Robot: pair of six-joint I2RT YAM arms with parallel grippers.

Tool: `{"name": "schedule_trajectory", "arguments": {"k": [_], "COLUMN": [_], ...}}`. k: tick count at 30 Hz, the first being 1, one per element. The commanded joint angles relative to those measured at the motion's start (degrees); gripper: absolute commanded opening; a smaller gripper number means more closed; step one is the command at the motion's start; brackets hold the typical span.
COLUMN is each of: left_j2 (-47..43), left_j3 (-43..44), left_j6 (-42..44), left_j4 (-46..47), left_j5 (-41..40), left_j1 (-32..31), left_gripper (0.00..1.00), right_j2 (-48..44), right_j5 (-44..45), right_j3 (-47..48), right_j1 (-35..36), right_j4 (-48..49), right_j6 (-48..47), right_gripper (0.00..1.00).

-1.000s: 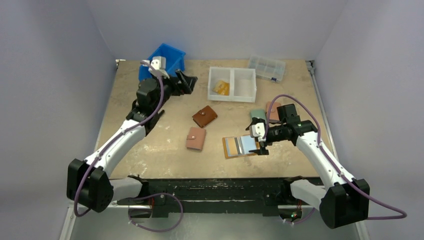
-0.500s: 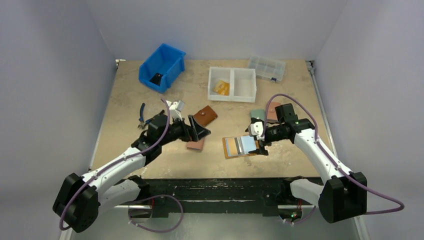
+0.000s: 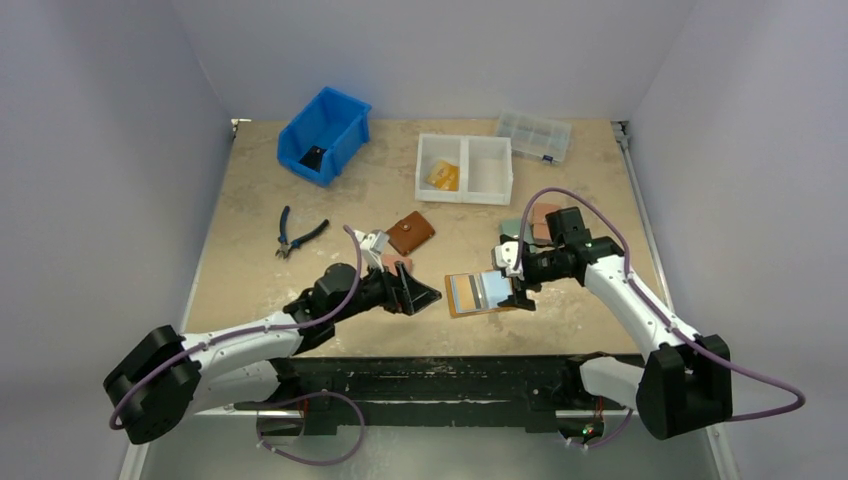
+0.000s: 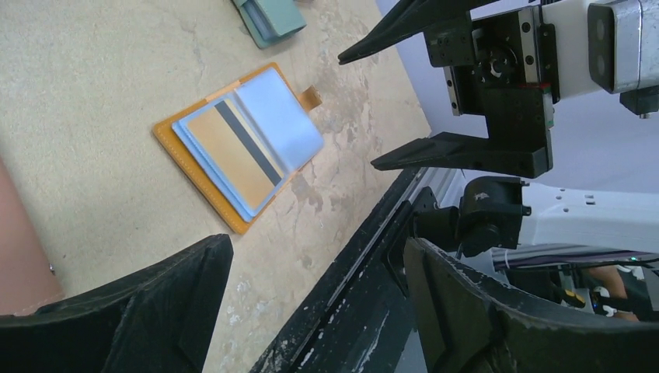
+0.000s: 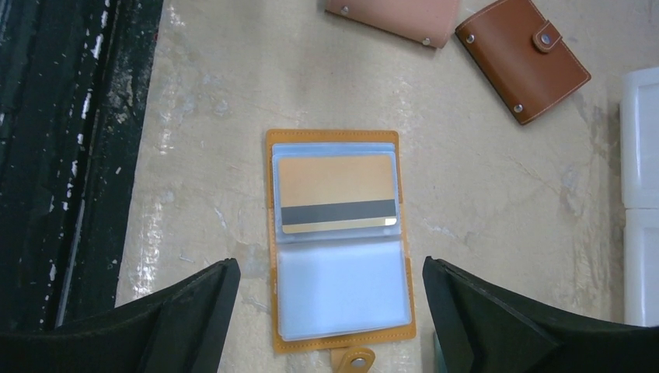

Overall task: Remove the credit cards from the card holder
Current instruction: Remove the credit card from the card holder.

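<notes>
Tabletop (image 3: 255, 200): one card holder (image 5: 342, 299), one card (image 5: 336, 183)

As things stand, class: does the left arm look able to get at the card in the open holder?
Probably yes. The open left pincer has only bare table between it and the card holder; the card lies in its nearer half. The right pincer hangs over the far half.

Card holder (image 5: 342, 303) mustard-orange, sleeves pale bluish. Card (image 5: 336, 183) gold, black stripe. Brown wallet (image 5: 522, 58); pink wallet (image 5: 396, 15); blue bin (image 3: 325, 132).
</notes>
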Motion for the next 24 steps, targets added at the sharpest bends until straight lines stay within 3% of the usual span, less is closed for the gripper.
{"name": "schedule_trajectory", "arguments": {"k": [1, 14, 18, 24], "left_j2": [3.44, 11.43, 15.04, 24.07], "left_j3": [-3.27, -4.33, -5.21, -5.34], "left_j6": [-3.74, -7.48, -8.71, -10.96], "left_j4": [14.01, 19.66, 23.88, 33.82], "left_j5": [-4.24, -9.55, -10.14, -8.03], "left_j1": [-2.05, -5.97, -6.42, -6.48], "left_gripper": [0.86, 0.82, 0.74, 0.62], "right_j2": [0.25, 4.27, 7.16, 9.44], "right_j5": [4.03, 12.61, 15.94, 18.99], "right_j3": [-0.84, -2.17, -1.72, -0.34], "right_j1": [1.81, 10.57, 13.17, 13.49], "right_j4": [3.93, 10.99, 13.10, 14.51], "right_j6": [3.26, 9.93, 12.90, 16.75], "right_gripper": [0.99, 0.99, 0.98, 0.88]}}
